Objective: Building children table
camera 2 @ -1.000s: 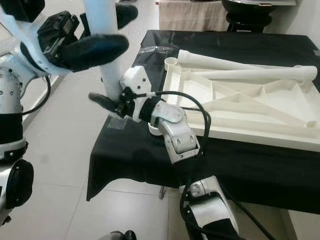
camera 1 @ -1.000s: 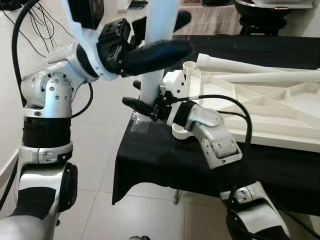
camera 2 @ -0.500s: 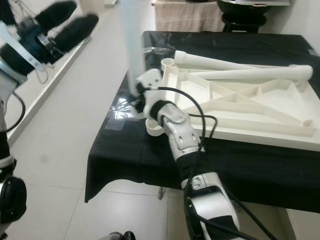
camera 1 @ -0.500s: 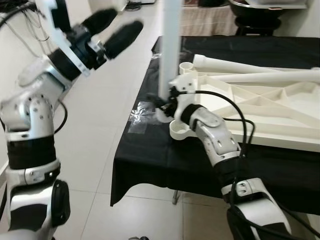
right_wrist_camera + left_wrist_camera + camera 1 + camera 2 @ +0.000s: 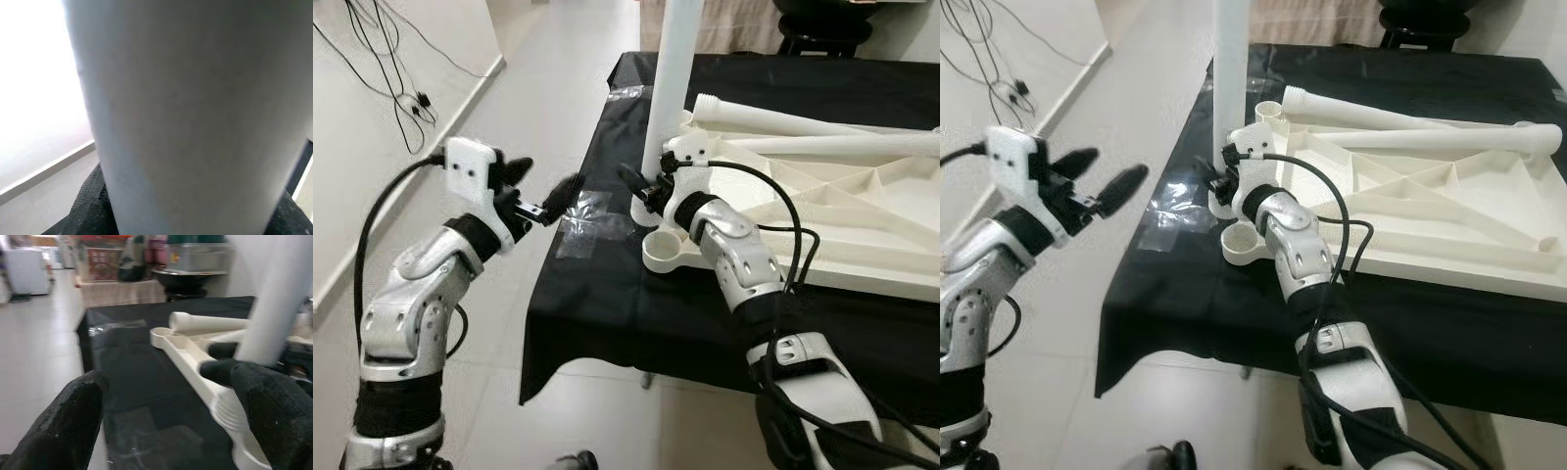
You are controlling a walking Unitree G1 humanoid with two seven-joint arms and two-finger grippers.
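Observation:
A white tabletop [image 5: 862,225] lies upside down on a black-clothed table [image 5: 607,294]. Two white legs [image 5: 783,117] rest across it. A third leg [image 5: 674,78] stands upright at the tabletop's near-left corner, beside an open round socket [image 5: 668,253]. My right gripper [image 5: 641,186] is shut on this leg near its lower end, which shows below the fingers. My left gripper [image 5: 543,186] hangs open over the floor left of the table, holding nothing, with the leg [image 5: 279,308] off to its right.
Clear tape [image 5: 582,230] is stuck to the cloth near the table's left edge. Cables [image 5: 401,88] hang against the left wall. A dark stool [image 5: 822,29] stands behind the table.
My left gripper let go of the upright leg, then dropped down and left, away from the table. The right gripper carried the leg closer to the tabletop's corner.

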